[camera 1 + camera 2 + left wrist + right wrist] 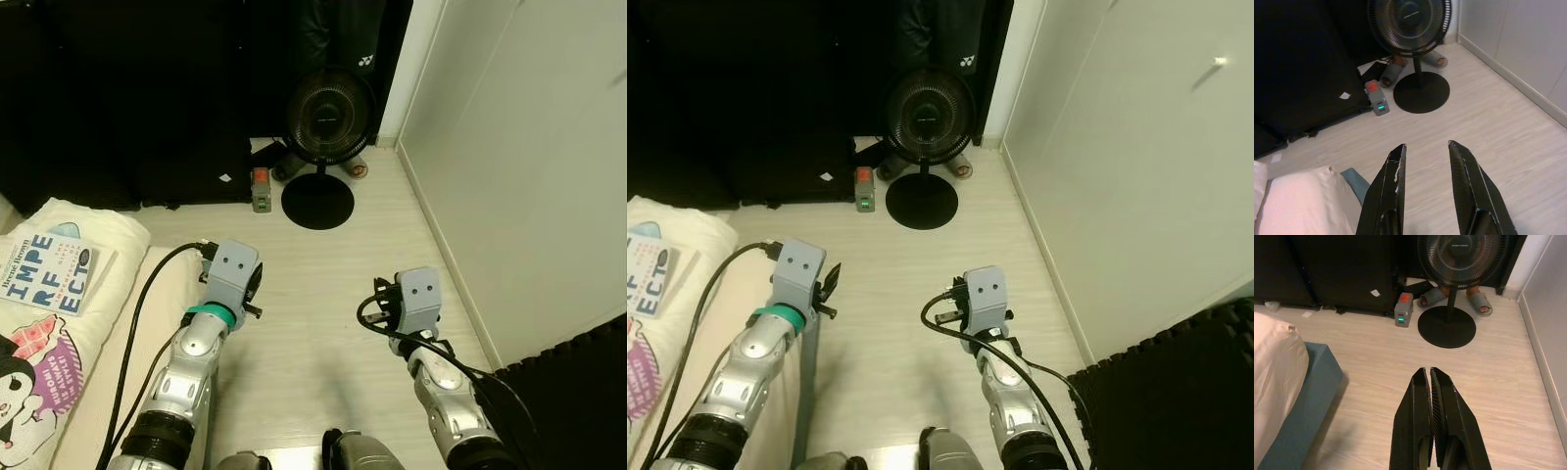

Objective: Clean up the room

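My left gripper [1426, 147] is open and holds nothing; it hovers over pale wood floor [323, 294] beside the bed. My right gripper [1428, 369] is shut with nothing between its fingers and points at the same floor. Both silver arms, left arm [201, 343] and right arm [441, 382], reach forward low in the eye views. A book [49, 274] with large blue letters lies on white bedding [93, 235] to my left. A small grey power box [261, 189] with a red switch sits on the floor ahead.
A black standing fan [328, 113] on a round base [317, 201] stands ahead, with grey slippers [1479, 301] behind it. Dark bags [118, 98] line the back left. A white wall [529, 176] runs along the right, and a black foam mat [578, 392] lies at lower right. The bed's teal edge [1312, 396] is on my left.
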Robot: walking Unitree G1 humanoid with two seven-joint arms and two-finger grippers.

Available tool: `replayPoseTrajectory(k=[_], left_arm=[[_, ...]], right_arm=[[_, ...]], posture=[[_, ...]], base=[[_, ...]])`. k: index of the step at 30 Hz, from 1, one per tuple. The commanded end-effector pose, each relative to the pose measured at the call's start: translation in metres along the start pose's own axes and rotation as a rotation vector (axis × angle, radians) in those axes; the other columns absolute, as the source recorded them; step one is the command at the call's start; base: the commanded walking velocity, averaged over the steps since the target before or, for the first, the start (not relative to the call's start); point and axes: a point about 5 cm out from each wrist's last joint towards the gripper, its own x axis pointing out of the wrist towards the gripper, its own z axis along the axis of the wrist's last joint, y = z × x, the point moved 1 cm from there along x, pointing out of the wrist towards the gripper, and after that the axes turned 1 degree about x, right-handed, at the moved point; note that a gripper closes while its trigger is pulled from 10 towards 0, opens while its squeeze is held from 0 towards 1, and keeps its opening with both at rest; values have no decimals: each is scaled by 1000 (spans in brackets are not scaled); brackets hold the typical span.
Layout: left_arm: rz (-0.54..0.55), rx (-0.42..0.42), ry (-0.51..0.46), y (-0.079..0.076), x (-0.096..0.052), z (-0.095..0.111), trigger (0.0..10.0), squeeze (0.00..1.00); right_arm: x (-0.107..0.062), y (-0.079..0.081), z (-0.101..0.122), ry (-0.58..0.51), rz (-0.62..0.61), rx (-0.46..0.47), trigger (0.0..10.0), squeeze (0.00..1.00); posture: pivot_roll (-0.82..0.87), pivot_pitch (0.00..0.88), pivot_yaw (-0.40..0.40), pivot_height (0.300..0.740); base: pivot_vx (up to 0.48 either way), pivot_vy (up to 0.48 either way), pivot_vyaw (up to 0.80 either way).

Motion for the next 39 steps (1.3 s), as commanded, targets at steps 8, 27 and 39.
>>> replayPoseTrajectory(k=[8, 27, 39], left_arm=[[-9, -11, 19, -5, 0, -4, 10000, 0], [-17, -3, 8, -7, 1, -3, 10000, 0], [-20, 6, 4, -8, 1, -3, 10000, 0]], right_arm=[[-1, -5, -2, 8, -7, -13, 10000, 0], [-1, -4, -3, 8, -6, -12, 10000, 0], [-1, -4, -3, 7, -3, -12, 10000, 0]], posture=[[-105, 27, 22, 740], [-106, 28, 24, 740], [-106, 27, 25, 740]], base=[[0, -142, 0], [0, -277, 0], [0, 0, 0]])
